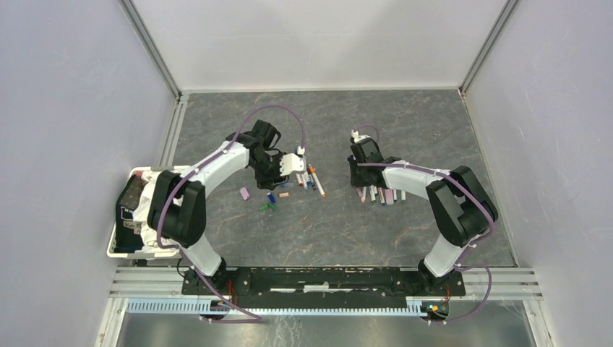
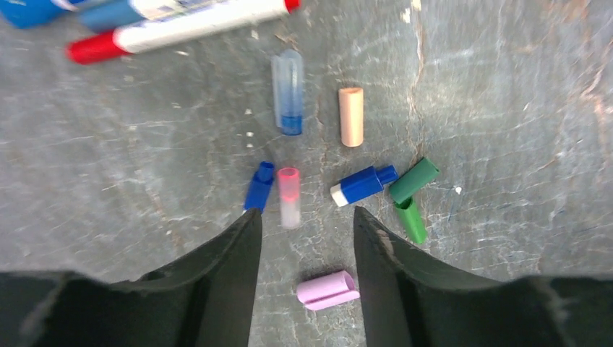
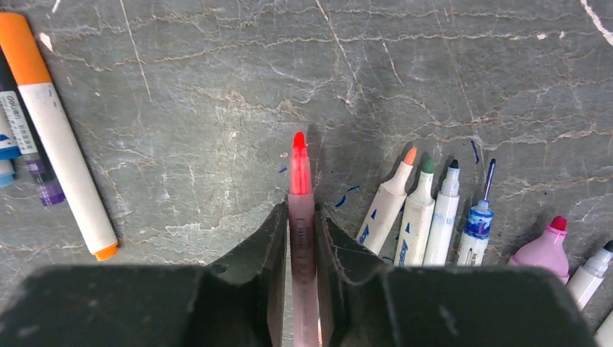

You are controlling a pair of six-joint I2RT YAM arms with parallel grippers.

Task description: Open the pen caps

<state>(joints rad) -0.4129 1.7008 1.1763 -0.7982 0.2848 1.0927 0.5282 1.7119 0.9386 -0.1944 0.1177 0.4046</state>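
Caps [image 2: 410, 219] loose all over the table [image 2: 506, 87] under the left gripper [image 2: 305, 213]. Hangs there with jaws spread wide, gripping nothing. Between the fingers [image 2: 231, 267], flat on the table: pink cap [image 2: 327, 289]. Just past their tips: red-and-clear cap [image 2: 289, 196], kinda blurred, with blue cap [image 2: 259, 186] right beside it on the left. Further right, blue-and-white cap [image 2: 361, 184] nearly touching two green caps [image 2: 413, 180] set at an angle to each other. Beyond those, peach cap [image 2: 351, 116] and clear cap [image 2: 288, 90] with a blue end, side by side but apart. Along the top edge of that view: white pen with red ends [image 2: 181, 25], something blue tucked into the corner.

Right gripper [image 3: 300, 210] — clamped tight on red pen [image 3: 301, 181], bare red tip poking out ahead of the fingers. Off to its right, row of uncapped pens [image 3: 416, 217] lying close together on the table: orange, green and black tips, then thin blue one, fat pink one [image 3: 546, 249], one more cut off at the edge. Off to the left, well apart, white pen with orange ends [image 3: 61, 144] plus purple-ended one beside it.

From the top camera: caps in a patch on the near side of the left gripper, capped pens [image 1: 314, 179] right next to it, uncapped row by the right gripper, arms well apart. White bin [image 1: 134, 213] at the table's left edge — contents hard to make out.
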